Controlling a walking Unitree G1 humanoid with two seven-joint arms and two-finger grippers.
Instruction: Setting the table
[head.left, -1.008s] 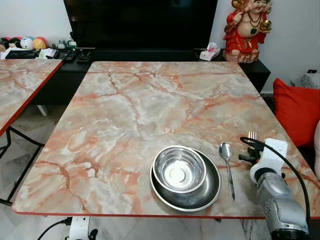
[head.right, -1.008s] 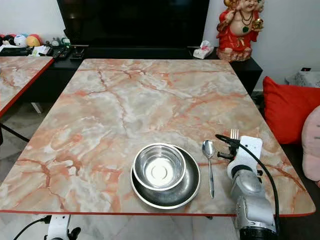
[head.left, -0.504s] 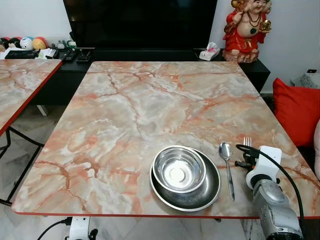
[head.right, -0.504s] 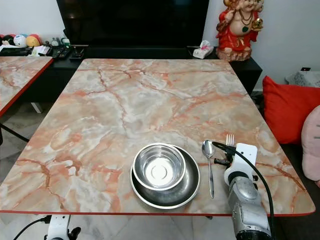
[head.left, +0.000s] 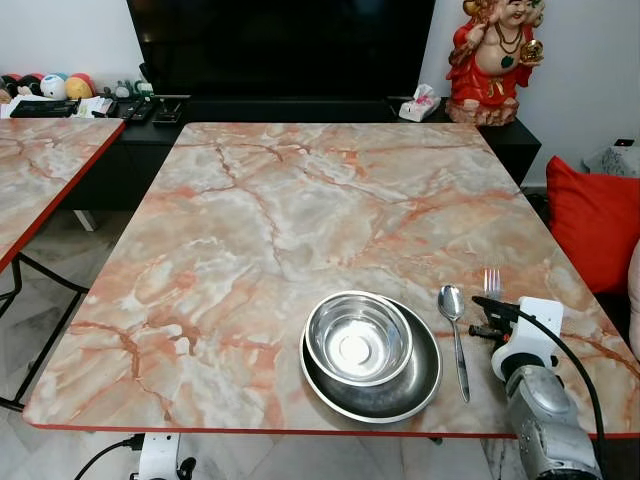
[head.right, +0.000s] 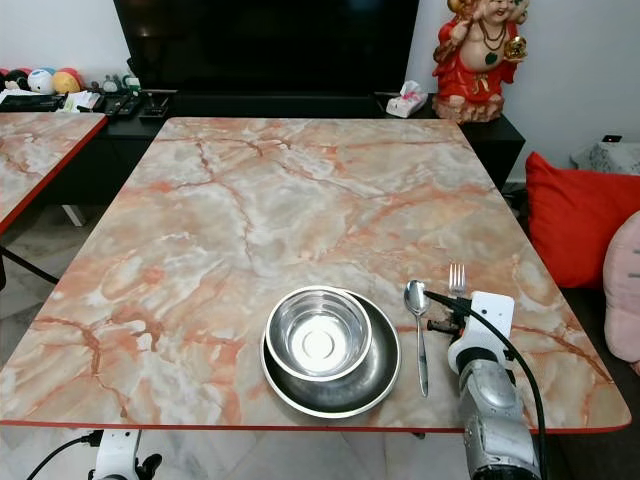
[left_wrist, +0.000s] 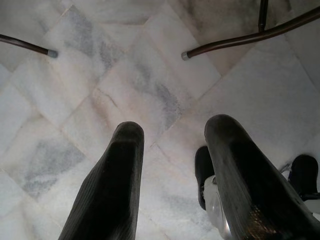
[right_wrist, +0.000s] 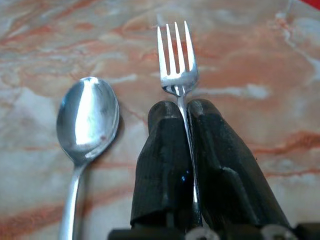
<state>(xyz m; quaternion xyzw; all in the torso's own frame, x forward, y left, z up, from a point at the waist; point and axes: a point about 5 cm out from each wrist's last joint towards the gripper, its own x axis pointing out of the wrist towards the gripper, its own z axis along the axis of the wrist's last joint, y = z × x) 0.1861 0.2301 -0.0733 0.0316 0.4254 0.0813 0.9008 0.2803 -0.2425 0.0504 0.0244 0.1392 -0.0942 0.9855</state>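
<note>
One marble-patterned counter (head.left: 300, 210) carries the whole place setting, and everything in play sits toward its near edge, close to the right gripper (right_wrist: 186, 117). Off to that gripper's left, beyond the cutlery, a steel plate (head.left: 400, 395) lies flat with a steel bowl (head.left: 358, 338) nested on it. Just beside the right gripper on the same side lies a spoon (head.left: 455, 330), flat on the counter with its bowl pointing away from the robot. The right gripper is clenched on the neck of a fork (right_wrist: 176, 55), whose tines project straight ahead of the fingertips and away from the robot, parallel to the spoon and slightly apart from it. The step in hand looks like laying the fork down next to the spoon. To do it well, the fork should probably be lowered until it rests flat, kept parallel with the spoon and clear of it, and the fingers parted only once the handle is supported, so it does not tip or skid. The left gripper (left_wrist: 172, 165) hangs over the tiled floor (left_wrist: 150, 85), its fingers spread and holding nothing.
</note>
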